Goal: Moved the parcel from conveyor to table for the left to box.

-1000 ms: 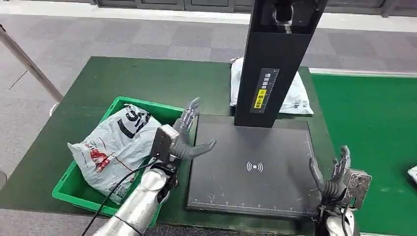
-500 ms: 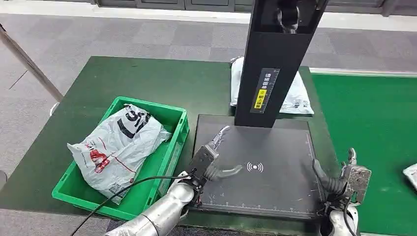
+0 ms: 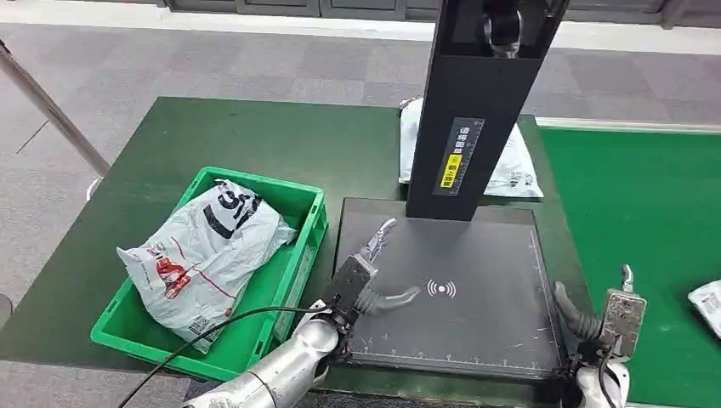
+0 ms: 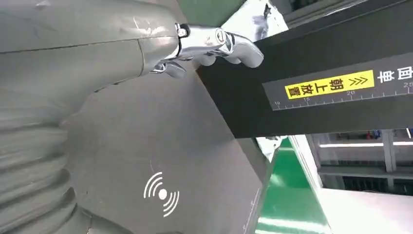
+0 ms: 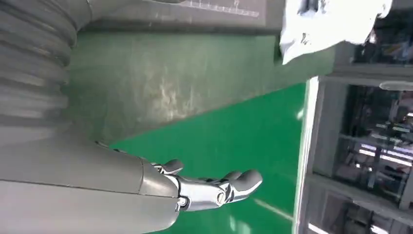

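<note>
The left hand [image 3: 366, 276] is seen over the dark scanner platform [image 3: 476, 314], near its 9 o'clock edge, with the fingers [image 3: 380, 235] spread wide and nothing held; the thumb is stretched toward the white wireless symbol [image 3: 440, 290] printed at the platform's centre. In the left wrist view the same hand [image 4: 97, 63] is shown empty, its metal fingertips [image 4: 229, 44] extended in front of the black scanner column [image 4: 316, 83], on which a yellow label [image 4: 330, 85] is carried.

The right hand [image 3: 608, 319] is held upright at the 4 o'clock corner of the platform, above the boundary between the dark green table [image 3: 246, 140] and the bright green conveyor [image 3: 638, 204]. In the right wrist view its fingers [image 5: 219, 187] are seen apart and extended, with nothing between them.

A white parcel [image 3: 707, 297] is seen lying on the conveyor at the 3 o'clock edge of the head view, cut off by the frame and well apart from the right hand. Another white parcel [image 3: 510, 166] is seen on the table at 12 o'clock of the platform, partly hidden behind the column. A grey printed bag [image 3: 200, 255] is held in the green box [image 3: 293, 280], which stands on the table just beside the platform's 9 o'clock edge.
</note>
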Robot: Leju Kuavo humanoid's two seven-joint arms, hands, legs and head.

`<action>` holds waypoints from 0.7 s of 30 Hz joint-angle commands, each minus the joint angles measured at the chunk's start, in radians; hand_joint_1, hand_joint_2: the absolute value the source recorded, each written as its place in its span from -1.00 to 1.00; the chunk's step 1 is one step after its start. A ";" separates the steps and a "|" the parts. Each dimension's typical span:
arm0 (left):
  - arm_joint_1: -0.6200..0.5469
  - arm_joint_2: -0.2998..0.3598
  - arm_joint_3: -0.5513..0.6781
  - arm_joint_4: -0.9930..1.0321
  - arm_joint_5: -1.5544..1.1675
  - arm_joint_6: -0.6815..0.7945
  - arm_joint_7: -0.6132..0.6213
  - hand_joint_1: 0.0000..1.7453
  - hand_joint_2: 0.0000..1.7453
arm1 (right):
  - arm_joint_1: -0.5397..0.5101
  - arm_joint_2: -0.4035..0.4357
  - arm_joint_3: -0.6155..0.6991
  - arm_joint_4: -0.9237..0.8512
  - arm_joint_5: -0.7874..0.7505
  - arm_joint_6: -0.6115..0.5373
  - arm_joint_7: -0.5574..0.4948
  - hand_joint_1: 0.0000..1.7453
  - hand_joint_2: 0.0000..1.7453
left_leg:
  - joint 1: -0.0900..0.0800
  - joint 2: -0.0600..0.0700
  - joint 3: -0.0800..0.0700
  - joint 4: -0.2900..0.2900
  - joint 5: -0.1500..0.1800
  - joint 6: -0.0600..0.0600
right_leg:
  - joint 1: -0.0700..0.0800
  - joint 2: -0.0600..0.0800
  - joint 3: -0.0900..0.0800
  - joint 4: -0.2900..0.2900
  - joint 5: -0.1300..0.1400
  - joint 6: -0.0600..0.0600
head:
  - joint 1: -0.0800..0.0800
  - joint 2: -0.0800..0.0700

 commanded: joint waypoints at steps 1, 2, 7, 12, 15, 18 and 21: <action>0.009 0.055 -0.013 0.016 -0.034 0.018 -0.028 -1.00 1.00 | -0.037 -0.119 -0.025 0.216 0.182 -0.167 0.065 -1.00 1.00 | 0.000 0.000 0.003 -0.004 0.001 -0.001 | 0.001 -0.003 0.004 -0.004 0.001 -0.001 | 0.000 0.000; 0.017 0.063 -0.003 0.007 -0.032 -0.002 -0.027 -1.00 1.00 | -0.073 -0.147 -0.038 0.295 0.208 -0.177 0.070 -1.00 1.00 | 0.001 -0.001 0.003 -0.003 0.001 0.000 | 0.001 -0.003 0.004 -0.004 0.001 -0.001 | 0.000 0.000; 0.060 0.080 0.027 -0.040 -0.055 -0.033 -0.039 -1.00 1.00 | -0.164 -0.255 -0.051 0.564 0.372 -0.328 0.179 -1.00 1.00 | 0.000 0.004 0.004 -0.004 0.001 0.000 | 0.000 0.002 0.004 -0.006 0.003 0.000 | 0.000 0.000; 0.059 0.078 0.039 -0.047 -0.066 -0.044 -0.028 -1.00 1.00 | -0.124 -0.232 -0.246 0.521 0.579 -0.334 0.303 -1.00 1.00 | 0.000 -0.001 0.005 -0.007 0.003 0.000 | 0.001 -0.005 0.006 -0.009 0.003 -0.002 | 0.000 0.000; 0.059 0.078 0.039 -0.047 -0.066 -0.044 -0.028 -1.00 1.00 | -0.124 -0.232 -0.246 0.521 0.579 -0.334 0.303 -1.00 1.00 | -0.001 -0.002 0.002 -0.003 0.001 0.001 | 0.000 -0.005 0.003 -0.004 0.000 -0.002 | 0.000 0.000; 0.060 0.076 0.040 -0.054 -0.069 -0.049 -0.024 -1.00 1.00 | -0.126 -0.228 -0.317 0.536 0.674 -0.334 0.357 -1.00 1.00 | 0.000 -0.003 0.001 -0.002 0.001 0.001 | 0.000 -0.005 0.002 -0.004 0.000 -0.001 | 0.000 0.000; 0.060 0.075 0.039 -0.064 -0.076 -0.055 -0.014 -1.00 1.00 | -0.118 -0.252 -0.359 0.579 0.725 -0.334 0.389 -1.00 1.00 | -0.001 -0.004 0.000 -0.002 0.001 0.002 | -0.001 -0.005 0.001 -0.002 0.000 0.000 | 0.000 0.000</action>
